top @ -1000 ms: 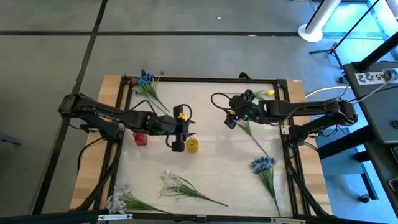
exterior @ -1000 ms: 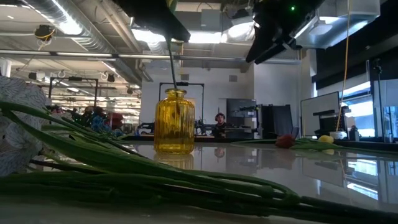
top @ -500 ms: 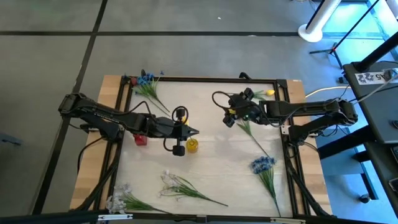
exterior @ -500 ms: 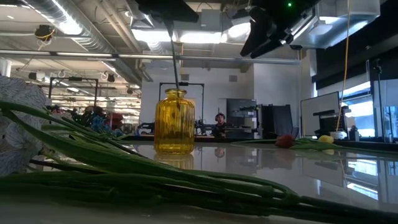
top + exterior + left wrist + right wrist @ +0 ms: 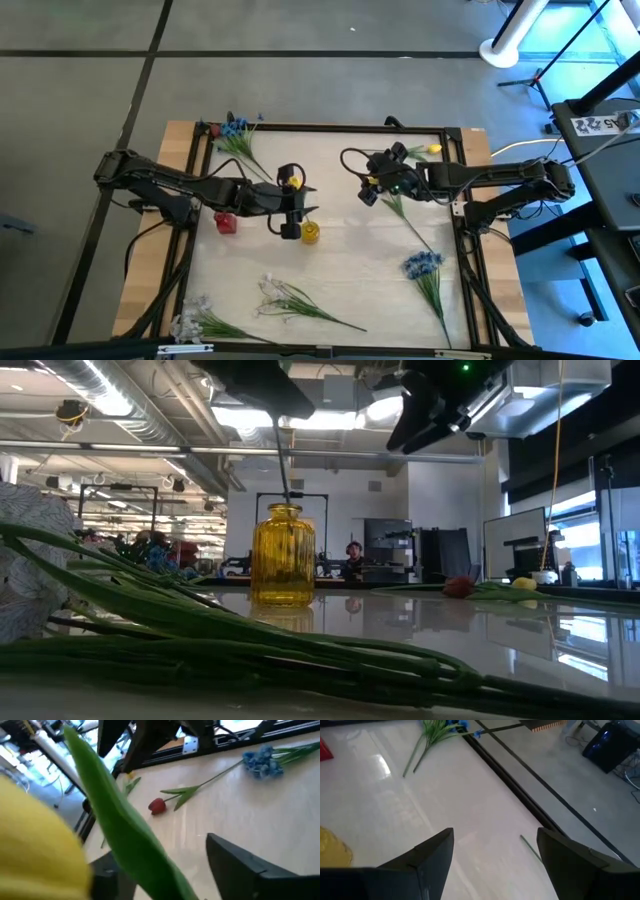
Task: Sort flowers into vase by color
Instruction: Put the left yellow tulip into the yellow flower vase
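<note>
Left fingers (image 5: 297, 211) seemingly parted around yellow tulip (image 5: 292, 183) above vase (image 5: 309, 233); right fingers (image 5: 490, 852) wide.

A: Overhead camera looks straight down on the table (image 5: 330, 270); the low one sits at tabletop level, facing the room.

B: Confirmed. Both share the yellow vase (image 5: 282, 556); only the right wrist camera catches it, at the edge.

A vase (image 5: 310, 233) stood at the counter's (image 5: 350, 280) centre with a stem (image 5: 281, 460) in it. Flowers lay around it: one bunch (image 5: 236, 135) at eleven o'clock, one (image 5: 425, 268) at four, sprigs (image 5: 290, 300) at six.
</note>
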